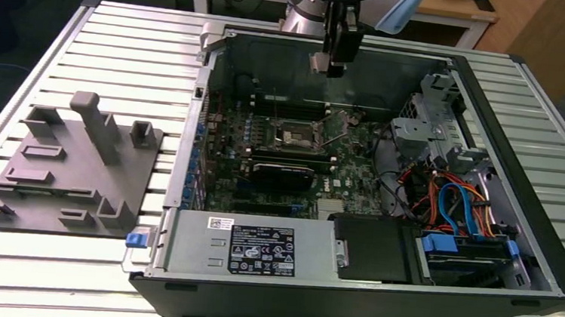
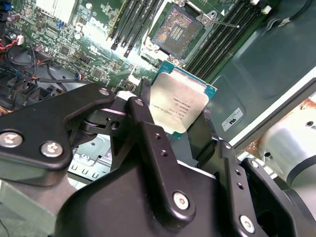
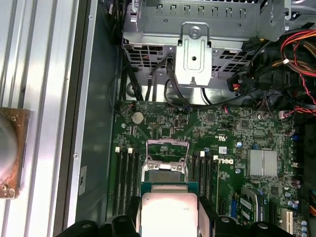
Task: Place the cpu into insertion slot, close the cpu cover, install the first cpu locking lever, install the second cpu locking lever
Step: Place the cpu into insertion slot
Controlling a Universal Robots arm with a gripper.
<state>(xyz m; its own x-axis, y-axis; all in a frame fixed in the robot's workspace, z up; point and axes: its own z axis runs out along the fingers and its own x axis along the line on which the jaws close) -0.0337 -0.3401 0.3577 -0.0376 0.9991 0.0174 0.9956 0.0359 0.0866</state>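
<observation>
Silvery cpu (image 2: 180,103) sits clamped in your end effector (image 1: 328,65); open insertion slot (image 1: 295,135) lies at its 6 o'clock in the exterior view.

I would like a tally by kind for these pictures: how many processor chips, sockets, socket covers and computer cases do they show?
cpu: 1
insertion slot: 1
cpu cover: 1
computer case: 1
Total: 4
</observation>
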